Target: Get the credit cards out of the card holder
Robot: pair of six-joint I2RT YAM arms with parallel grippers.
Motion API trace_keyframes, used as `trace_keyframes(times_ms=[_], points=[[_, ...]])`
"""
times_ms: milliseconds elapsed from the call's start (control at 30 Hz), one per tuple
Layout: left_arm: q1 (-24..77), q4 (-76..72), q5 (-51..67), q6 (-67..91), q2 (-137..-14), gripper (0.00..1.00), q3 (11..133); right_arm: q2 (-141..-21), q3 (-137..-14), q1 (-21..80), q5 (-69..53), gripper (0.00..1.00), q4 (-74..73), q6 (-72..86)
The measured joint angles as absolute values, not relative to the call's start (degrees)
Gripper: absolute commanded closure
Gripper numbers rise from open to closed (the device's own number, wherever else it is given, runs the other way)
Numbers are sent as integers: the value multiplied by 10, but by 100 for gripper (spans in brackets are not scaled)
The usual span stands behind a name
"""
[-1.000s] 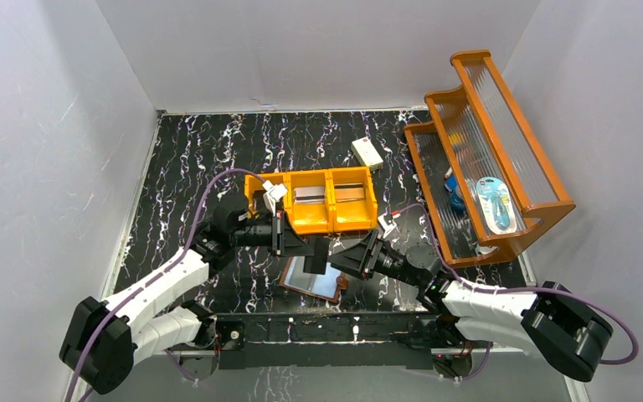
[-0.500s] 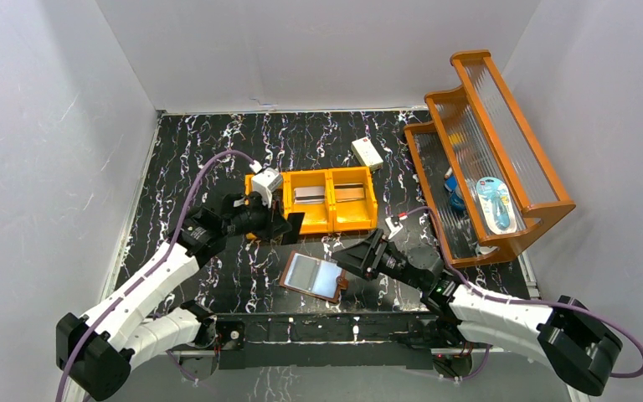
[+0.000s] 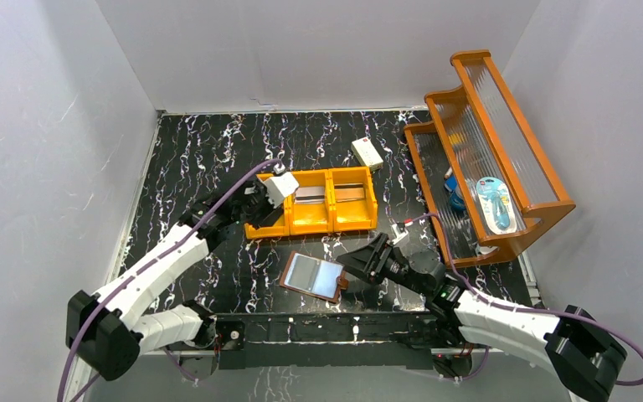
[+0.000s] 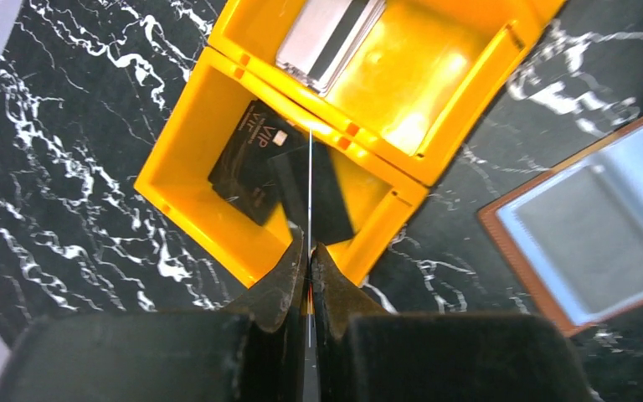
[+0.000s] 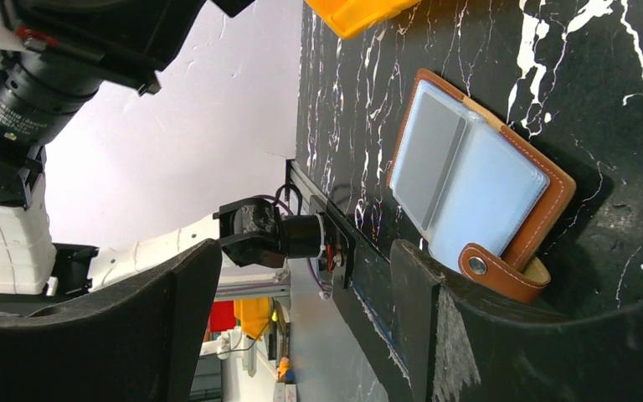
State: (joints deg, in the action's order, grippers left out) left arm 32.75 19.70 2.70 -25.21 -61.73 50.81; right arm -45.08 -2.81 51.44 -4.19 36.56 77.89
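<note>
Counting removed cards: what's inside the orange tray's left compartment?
A black VIP card lies flat; beside it a darker rectangle, card or shadow. The left gripper, shut on an edge-on card, hides what lies beneath.

— Your arms first. What's logged?
— White-shelled left arm (image 3: 155, 272) and right arm (image 3: 502, 318), with rounded black joints. A thin purple cable (image 3: 228, 188) runs along each.
— And your ends?
— Left gripper (image 4: 309, 247): narrow, tapered matte-black fingers. Right gripper (image 5: 306, 251): broad black fingers. Small white camera block (image 3: 282, 186) at your left wrist.
</note>
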Motion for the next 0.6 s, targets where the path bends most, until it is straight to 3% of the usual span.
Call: trace_keyframes(times_ms=[600], points=[[290,169,2,-446,-775,100,547,-384,-11,514,-20,17,324,792]])
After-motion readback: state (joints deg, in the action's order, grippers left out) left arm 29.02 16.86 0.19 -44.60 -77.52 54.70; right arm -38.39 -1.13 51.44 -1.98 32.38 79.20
